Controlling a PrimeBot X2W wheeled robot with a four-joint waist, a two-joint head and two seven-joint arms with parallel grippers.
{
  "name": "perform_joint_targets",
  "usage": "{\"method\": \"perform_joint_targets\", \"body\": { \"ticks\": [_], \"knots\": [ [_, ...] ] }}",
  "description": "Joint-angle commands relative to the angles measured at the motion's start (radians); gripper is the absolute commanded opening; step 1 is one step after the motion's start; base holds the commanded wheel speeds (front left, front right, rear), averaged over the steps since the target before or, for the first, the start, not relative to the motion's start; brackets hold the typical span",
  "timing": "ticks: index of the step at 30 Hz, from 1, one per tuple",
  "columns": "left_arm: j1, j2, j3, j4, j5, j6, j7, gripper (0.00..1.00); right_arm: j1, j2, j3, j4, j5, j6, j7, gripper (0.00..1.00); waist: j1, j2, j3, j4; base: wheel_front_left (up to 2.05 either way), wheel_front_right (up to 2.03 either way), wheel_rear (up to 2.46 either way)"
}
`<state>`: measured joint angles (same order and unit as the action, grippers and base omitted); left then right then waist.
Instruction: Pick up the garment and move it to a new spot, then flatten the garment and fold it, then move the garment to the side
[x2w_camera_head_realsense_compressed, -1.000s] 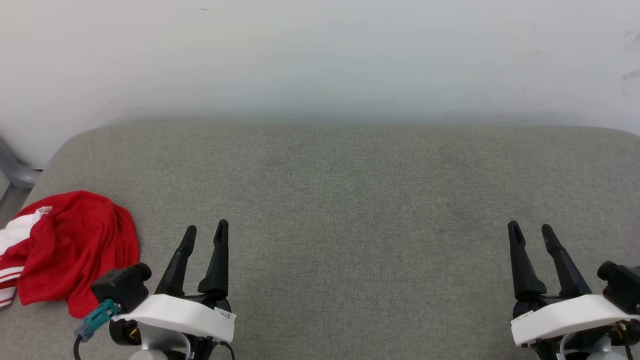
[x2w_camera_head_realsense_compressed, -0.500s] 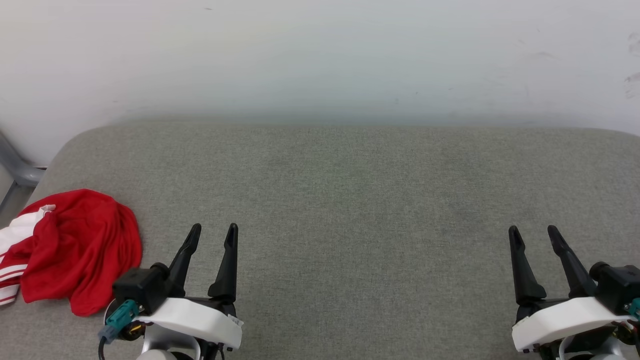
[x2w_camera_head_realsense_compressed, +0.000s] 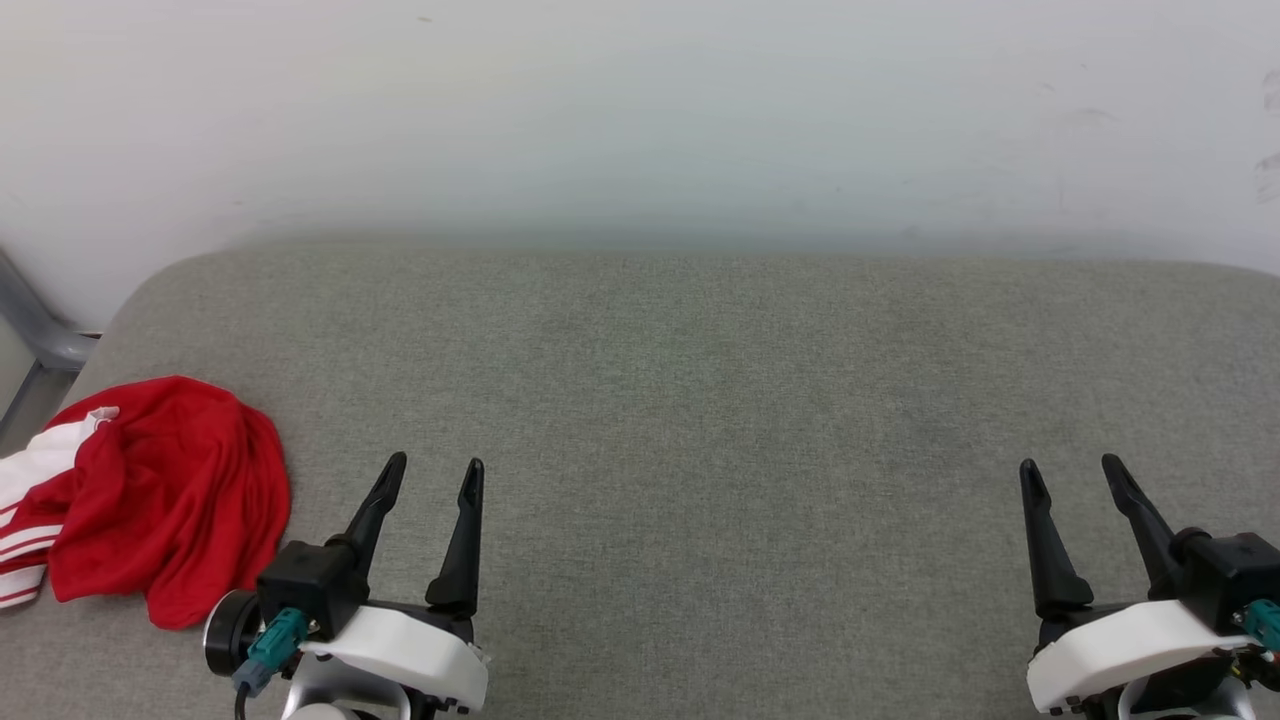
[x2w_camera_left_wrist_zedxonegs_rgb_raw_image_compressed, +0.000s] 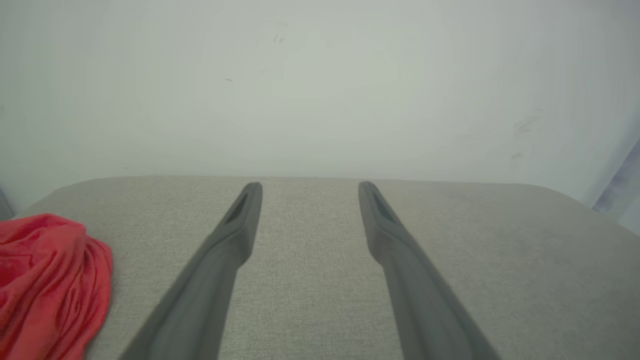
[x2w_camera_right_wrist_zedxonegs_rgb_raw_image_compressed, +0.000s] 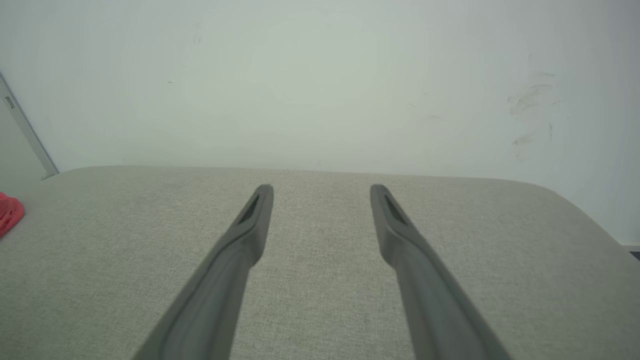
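The left pincer (x2w_camera_head_realsense_compressed: 437, 463) has edged rightward; it and the right pincer (x2w_camera_head_realsense_compressed: 1068, 463) stand released, the garment (x2w_camera_head_realsense_compressed: 170, 500) crumpled at the left of the table (x2w_camera_head_realsense_compressed: 700, 400).

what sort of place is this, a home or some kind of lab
Likely a bare test space, not a lived-in room: a grey fabric-covered surface against a plain scuffed white wall, one crumpled garment at its left edge, a metal frame beside it.

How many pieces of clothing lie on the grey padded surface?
1. The garment lies crumpled near the left end of the grey padded surface, left of the left gripper. None seems hidden.
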<state>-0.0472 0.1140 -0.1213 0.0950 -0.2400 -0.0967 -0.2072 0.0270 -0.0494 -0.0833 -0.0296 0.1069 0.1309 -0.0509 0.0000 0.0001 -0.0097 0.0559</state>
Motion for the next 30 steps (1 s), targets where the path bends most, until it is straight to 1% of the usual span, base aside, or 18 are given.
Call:
{"method": "perform_joint_targets", "body": {
  "ticks": [1,21,25,30],
  "knots": [
    [0.0,0.005,-0.003,-0.003,0.019,-0.001,-0.01,1.0,0.009,-0.002,-0.002,-0.011,-0.02,0.0,0.0,1.0,0.0,-0.0001,0.0,0.001,0.0,0.0,0.0],
    [0.009,-0.01,0.02,0.008,0.106,-0.024,-0.047,1.0,0.02,-0.002,-0.016,-0.009,-0.099,0.0,-0.037,1.0,0.0,-0.0001,-0.006,0.013,0.0,0.0,0.0],
    [0.006,-0.013,0.032,0.021,0.112,-0.028,-0.054,1.0,0.021,-0.001,-0.015,-0.01,-0.119,0.0,-0.049,1.0,0.0,-0.0001,-0.005,0.03,0.0,0.0,0.0],
    [-0.003,-0.015,0.052,0.036,0.112,-0.032,-0.059,1.0,0.018,-0.001,-0.004,-0.004,-0.121,0.0,-0.06,1.0,0.0,-0.0001,-0.005,0.071,0.0,0.0,0.0]
  ]
}}
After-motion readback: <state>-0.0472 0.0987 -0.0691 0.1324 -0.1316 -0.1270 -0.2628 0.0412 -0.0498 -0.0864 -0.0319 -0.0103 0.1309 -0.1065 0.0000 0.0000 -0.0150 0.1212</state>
